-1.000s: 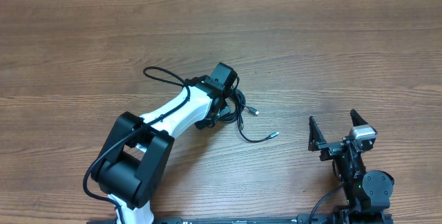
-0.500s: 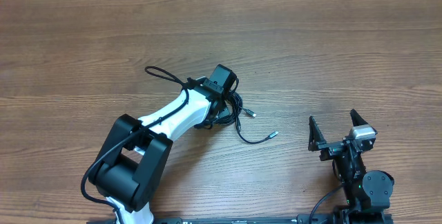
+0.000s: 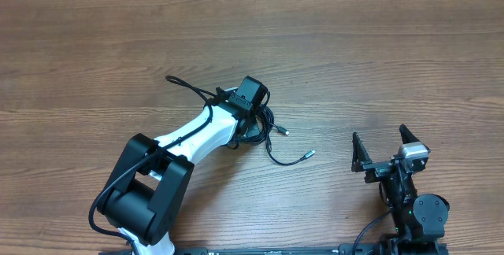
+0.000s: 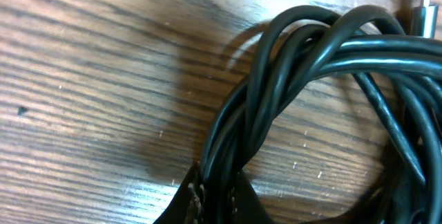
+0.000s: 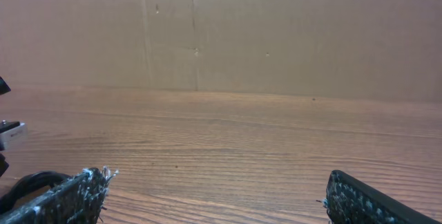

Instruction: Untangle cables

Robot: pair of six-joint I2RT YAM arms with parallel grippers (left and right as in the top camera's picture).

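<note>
The cables [image 3: 270, 127] lie as a small black coil at the table's middle, with two loose metal-tipped ends [image 3: 310, 153] trailing to the right. My left gripper [image 3: 253, 121] sits on the coil's left side, mostly hidden under its own wrist. In the left wrist view the cables [image 4: 311, 58] fill the right part of the frame as several glossy black strands, and my left gripper [image 4: 217, 200] is shut on a bunch of them at the bottom edge. My right gripper [image 3: 383, 146] stands open near the front right, apart from the cables, with nothing between its fingers [image 5: 69, 196].
The left arm's own thicker black wire [image 3: 185, 86] loops out over the table to the left of the coil. A brown cardboard wall [image 5: 276, 30] stands at the table's far edge. Bare wooden tabletop [image 3: 378, 58] surrounds the coil.
My left gripper has shut on the coil's strands. The coil and its loose ends have shifted slightly to the left with the arm. The right arm has not moved.
</note>
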